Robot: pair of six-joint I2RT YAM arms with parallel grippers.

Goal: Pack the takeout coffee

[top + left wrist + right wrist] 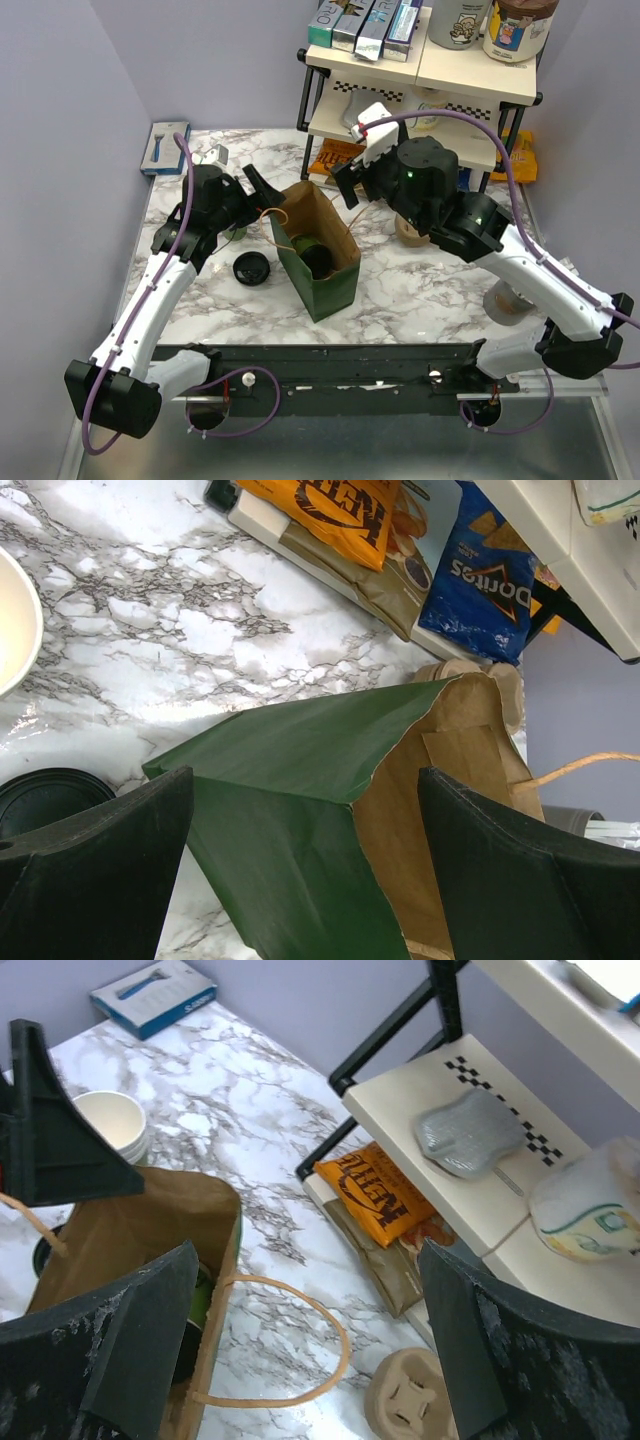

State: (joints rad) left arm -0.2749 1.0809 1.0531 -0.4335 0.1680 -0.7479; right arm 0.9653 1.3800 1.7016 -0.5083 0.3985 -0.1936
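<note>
**Cup in the bag, both tools open**

From the overhead view I see the green paper bag (318, 262) standing open in the middle of the marble surface (420, 290). The dark-green takeout coffee cup (303, 244) sits down inside it, against the brown lining, with a round black shape just beside it that I cannot make out. A black lid (251, 268) lies flat on the surface just left of the bag, outside it.

My right tool (310, 1260) hangs above the bag's right rim with its fingers wide apart and nothing between them. Its camera looks down past the bag's twine handle (300, 1345) and shows a sliver of green inside the bag.

My left tool (305, 780) is also spread wide and holds nothing. Its fingers stand either side of the bag's near wall, and I cannot tell whether they touch it.

An open paper cup (110, 1125) with a cream inside stands left of the bag. A brown pulp carrier (410, 1400) rests on the surface to the bag's right. At the back, an orange Kettle chip bag (375, 1195) and a blue Doritos bag (480, 590) lie under the shelf rack (470, 85).
</note>
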